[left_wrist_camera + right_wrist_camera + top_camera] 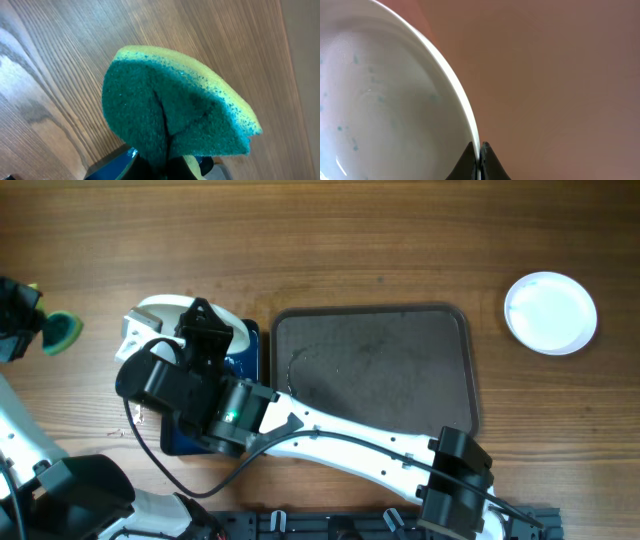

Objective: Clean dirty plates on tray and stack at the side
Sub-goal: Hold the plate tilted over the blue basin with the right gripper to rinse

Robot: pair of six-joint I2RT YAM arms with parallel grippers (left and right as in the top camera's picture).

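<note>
- Hanging from the right gripper (480, 146): one dirty plate (395, 100), white, round and shallow, with faint teal specks scattered over its inner face (seen in the right wrist view).
- Grip: the two dark fingers are pressed together on the plate's rim, one on each face, so the rim is pinched between them.
- Position: in the overhead view the dirty plate (160, 312) sits over the far left corner of the blue basin (250, 355), and the gripper hides part of it; whether it touches the basin cannot be told.
- Tray (400, 370): dark grey-brown, with rounded corners and a raised rim, just right of the basin; its floor looks faintly smeared, and the right arm (350, 445) crosses its near left corner.
- White plate (550, 312): on the table (350, 240), well apart from the tray, off its far right corner (one plate or several stacked, cannot tell).
- Left gripper (35, 328): at the table's left edge, clamped on a sponge (170, 115) with a green scouring face and a yellow back, which is folded in the grip.
</note>
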